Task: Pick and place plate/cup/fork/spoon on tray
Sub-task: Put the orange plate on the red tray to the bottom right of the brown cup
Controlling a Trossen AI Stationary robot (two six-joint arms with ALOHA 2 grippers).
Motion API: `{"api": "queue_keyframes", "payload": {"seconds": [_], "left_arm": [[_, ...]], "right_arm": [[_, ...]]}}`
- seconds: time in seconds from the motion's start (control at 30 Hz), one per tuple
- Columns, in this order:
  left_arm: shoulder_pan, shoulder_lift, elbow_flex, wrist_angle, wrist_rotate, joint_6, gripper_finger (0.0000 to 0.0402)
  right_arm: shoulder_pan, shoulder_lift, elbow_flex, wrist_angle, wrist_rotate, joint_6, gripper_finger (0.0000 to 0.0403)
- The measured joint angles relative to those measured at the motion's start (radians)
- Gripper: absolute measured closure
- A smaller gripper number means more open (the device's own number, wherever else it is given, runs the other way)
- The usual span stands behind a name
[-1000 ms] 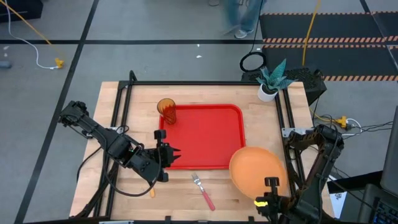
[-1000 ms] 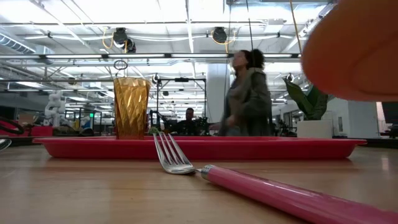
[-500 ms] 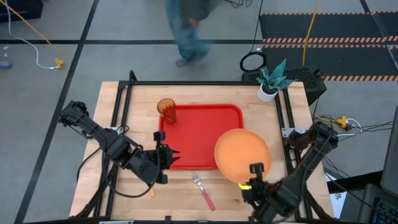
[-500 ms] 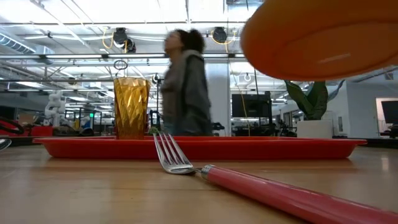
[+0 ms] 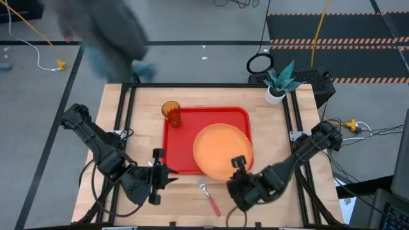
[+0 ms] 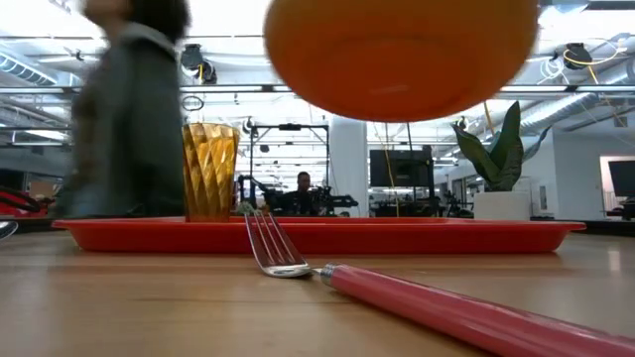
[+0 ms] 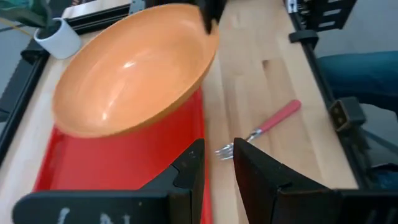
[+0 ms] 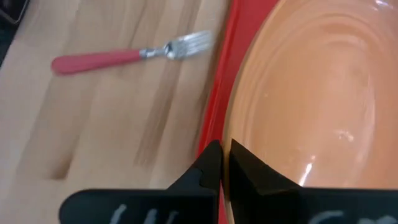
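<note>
The orange plate (image 5: 220, 150) hangs above the right part of the red tray (image 5: 182, 140); the low view shows its underside (image 6: 397, 50) high up. My right gripper (image 5: 238, 165) is shut on its near rim. The amber cup (image 5: 171, 113) stands upright at the tray's far left corner. The fork (image 5: 208, 197) with the pinkish-red handle lies flat on the wood in front of the tray. My left gripper (image 5: 167, 179) is slightly open and empty by the tray's near left corner. Only the spoon's metal end shows, at the left edge of the low view. My right gripper pinches the plate's near rim (image 8: 245, 146) between its two fingers, one finger on the plate's inner face and one outside it. The fingers come from the table's near right side. The plate is lifted clear of the tray, hollow side up.
A potted plant (image 5: 278, 83) stands at the far right corner. Black frame rails (image 5: 124, 108) run along the table's left, right and far sides. A person (image 5: 108, 32) walks past behind the far edge. Bare wood lies left of the tray.
My right gripper has carried the plate from the table's right side toward the left, and it now hangs over the tray. My left gripper has drawn back toward the near edge. A person has walked leftward behind the table.
</note>
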State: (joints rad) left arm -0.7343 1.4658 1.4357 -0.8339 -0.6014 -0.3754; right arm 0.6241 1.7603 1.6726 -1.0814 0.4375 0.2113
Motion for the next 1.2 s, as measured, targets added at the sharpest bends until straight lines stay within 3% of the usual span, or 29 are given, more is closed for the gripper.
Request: {"api": "queue_keyframes", "payload": {"seconds": [0.27,0.6,0.9,1.2], "left_arm": [[-0.055,0.0,0.0,-0.001,0.0,-0.029,0.0314],[-0.08,0.0,0.0,-0.002,-0.001,-0.054,0.0314],[-0.08,0.0,0.0,-0.002,-0.001,-0.061,0.0314],[-0.073,0.0,0.0,-0.002,-0.002,-0.053,0.0314]], "right_arm": [[-0.137,-0.002,-0.037,0.226,-0.106,-0.267,0.0403],[-0.254,-0.001,-0.13,0.34,-0.155,-0.411,0.0403],[-0.3,-0.001,-0.178,0.412,-0.155,-0.437,0.0403],[-0.304,-0.001,-0.288,0.616,-0.211,-0.468,0.0403]]}}
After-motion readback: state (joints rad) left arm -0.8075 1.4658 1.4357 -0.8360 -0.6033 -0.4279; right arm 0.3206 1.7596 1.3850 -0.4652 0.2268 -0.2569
